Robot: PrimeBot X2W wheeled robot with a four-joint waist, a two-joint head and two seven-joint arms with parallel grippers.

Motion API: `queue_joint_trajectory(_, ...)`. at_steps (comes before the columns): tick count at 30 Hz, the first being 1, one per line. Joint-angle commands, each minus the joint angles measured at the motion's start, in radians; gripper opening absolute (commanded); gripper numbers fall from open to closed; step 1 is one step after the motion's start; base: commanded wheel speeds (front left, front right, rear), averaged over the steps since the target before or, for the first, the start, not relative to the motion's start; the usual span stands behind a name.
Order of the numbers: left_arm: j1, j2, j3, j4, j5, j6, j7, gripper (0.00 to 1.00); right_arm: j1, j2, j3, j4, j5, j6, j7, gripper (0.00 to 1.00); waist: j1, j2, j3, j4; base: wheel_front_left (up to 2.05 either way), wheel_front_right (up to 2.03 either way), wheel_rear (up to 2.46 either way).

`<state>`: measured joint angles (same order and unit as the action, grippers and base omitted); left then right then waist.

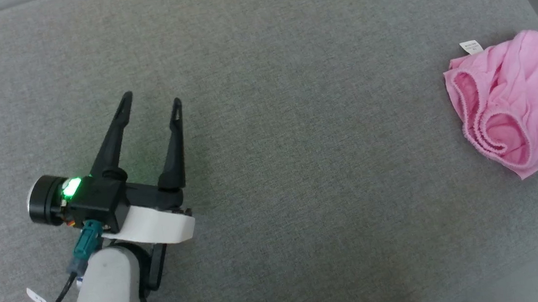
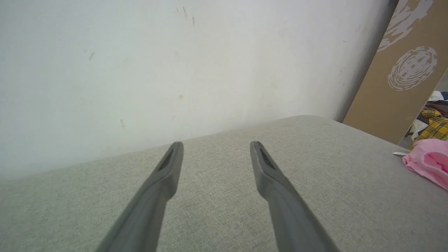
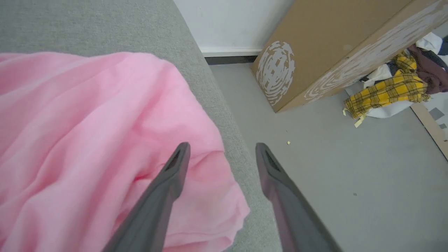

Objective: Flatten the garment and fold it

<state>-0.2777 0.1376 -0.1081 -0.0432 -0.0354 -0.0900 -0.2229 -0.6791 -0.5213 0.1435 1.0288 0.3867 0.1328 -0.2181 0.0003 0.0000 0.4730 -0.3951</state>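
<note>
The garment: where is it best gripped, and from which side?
Probably the gathered waistband rim, from above on its side toward the middle of the grey surface: that edge lies exposed and curled open, while the rest of the garment is bunched.

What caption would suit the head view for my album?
Crumpled pink shorts lie at the right edge of a grey surface; the left arm is far to their left, jaws open.

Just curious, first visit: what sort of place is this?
Probably an indoor test room or workshop: a grey fabric-covered surface against a bare white wall, a large cardboard box on the floor, and a heap of clothes beside it.
</note>
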Motion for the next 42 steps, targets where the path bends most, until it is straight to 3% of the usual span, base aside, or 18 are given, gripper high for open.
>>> queue_joint_trajectory(1,0.000,0.002,0.004,0.004,-0.002,0.010,-0.010,1.00,-0.013,0.001,-0.016,0.013,-0.014,-0.002,-0.017,1.00,-0.0003,0.0000,-0.022,0.014,0.00,0.00,0.00)
queue_joint_trajectory(6,0.037,-0.013,0.013,0.040,-0.027,0.025,-0.028,1.00,0.027,-0.008,-0.077,-0.002,-0.070,-0.002,-0.042,1.00,-0.0003,0.0000,-0.097,0.049,0.00,0.00,0.00)
queue_joint_trajectory(10,0.074,-0.029,0.017,0.066,-0.048,0.036,-0.036,1.00,0.127,0.012,-0.148,-0.179,-0.122,-0.002,-0.043,1.00,-0.0003,0.0000,-0.168,0.092,0.00,0.00,0.00)
queue_joint_trajectory(14,0.111,-0.041,0.021,0.084,-0.063,0.047,-0.038,1.00,0.262,0.087,-0.196,-0.376,-0.166,-0.002,-0.043,1.00,-0.0003,0.0000,-0.234,0.142,0.00,0.00,0.00)
queue_joint_trajectory(22,0.188,-0.055,0.046,0.097,-0.084,0.059,-0.039,1.00,0.472,0.255,-0.178,-0.667,-0.205,-0.002,0.002,1.00,-0.0003,0.0000,-0.323,0.259,0.00,0.00,0.00)
queue_joint_trajectory(29,0.246,-0.035,0.093,0.139,-0.095,0.056,-0.039,1.00,0.581,0.375,-0.133,-0.859,-0.205,-0.002,0.035,1.00,-0.0003,0.0000,-0.372,0.330,0.00,0.00,0.00)
queue_joint_trajectory(42,0.346,-0.041,0.113,0.179,-0.092,0.048,-0.039,1.00,0.776,0.454,-0.113,-1.033,-0.290,-0.002,0.083,1.00,-0.0003,0.0000,-0.454,0.335,0.00,0.00,0.00)
